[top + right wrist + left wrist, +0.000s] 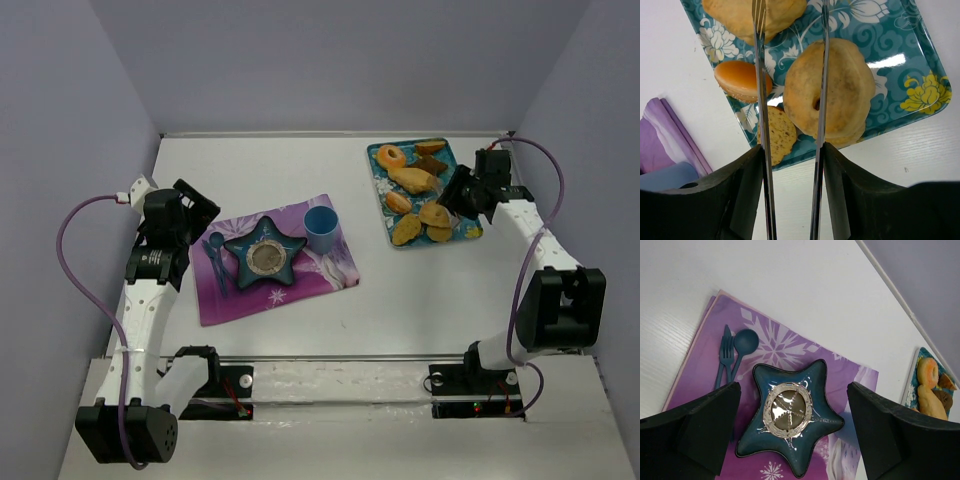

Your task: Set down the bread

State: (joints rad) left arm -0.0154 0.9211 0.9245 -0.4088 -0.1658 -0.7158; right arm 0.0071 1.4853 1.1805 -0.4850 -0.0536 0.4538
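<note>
— While the left gripper (790, 435) hangs wide open above the star-shaped plate (264, 256) on the purple mat (330, 270), what sits beside it?
— A blue cup (321, 229), touching nothing.
— And the bread?
— On the floral tray (380, 160) at right; a round roll (832, 92) lies under the right gripper (790, 75), which holds metal tongs whose thin arms stand parted, nothing held between them.

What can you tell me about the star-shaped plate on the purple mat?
The star-shaped plate is dark teal with five rounded points and a glossy, ceramic-looking surface. A round silver-rimmed disc sits in its centre. It lies flat on the purple snowflake mat, with a blue fork and spoon beside it and a blue cup nearby. No gripper touches it.
</note>
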